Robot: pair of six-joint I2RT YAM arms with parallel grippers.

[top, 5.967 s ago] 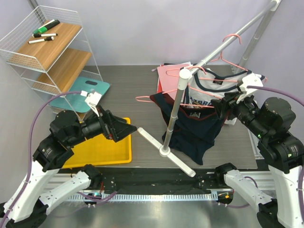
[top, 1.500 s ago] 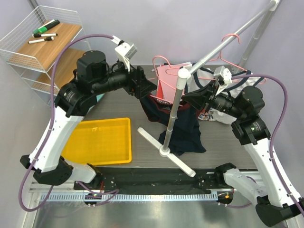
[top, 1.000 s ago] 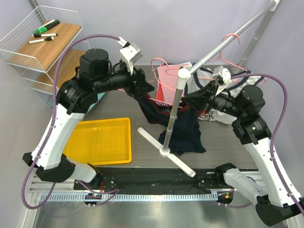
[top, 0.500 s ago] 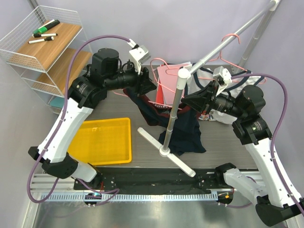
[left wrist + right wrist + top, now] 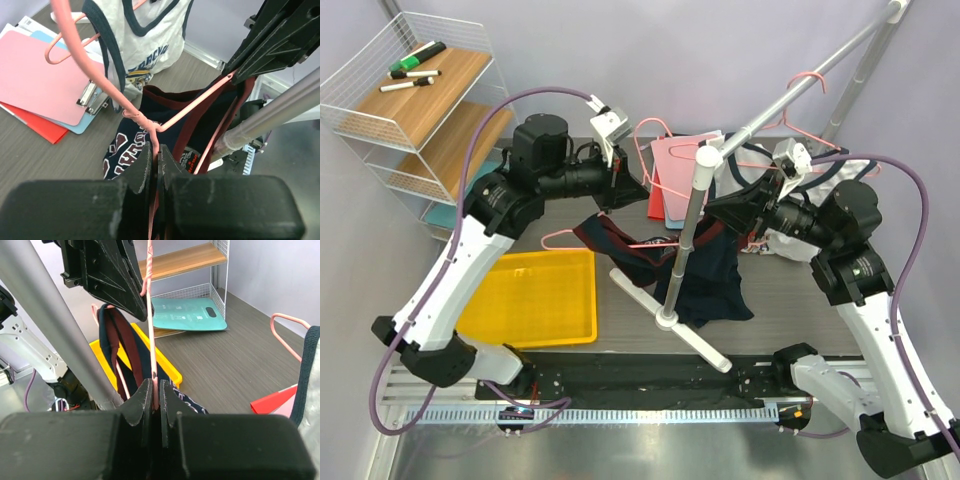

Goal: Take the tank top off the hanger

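Note:
A navy tank top (image 5: pixel 715 275) with maroon trim hangs on a pink wire hanger (image 5: pixel 650 241) beside the rack pole. My left gripper (image 5: pixel 638 190) is shut on the hanger wire just below its twisted neck (image 5: pixel 156 150). My right gripper (image 5: pixel 712 213) is shut on the hanger's other arm (image 5: pixel 156 382), facing the left one. In the left wrist view the tank top (image 5: pixel 125 150) droops under the wire, its straps still round the hanger. One hanger tip pokes out of the cloth on the left.
The white rack pole (image 5: pixel 692 230) and its floor bar (image 5: pixel 665 320) stand between the arms. A white tank top (image 5: pixel 790 180) on another hanger lies behind, by a pink clipboard (image 5: pixel 675 160). A yellow tray (image 5: pixel 535 300) sits left, a wire shelf (image 5: pixel 420 90) far left.
My left gripper has shut on the hanger wire. The hanger's left end and the tank top's left side have dropped and swung left. The right arm has moved sideways and its gripper has shut.

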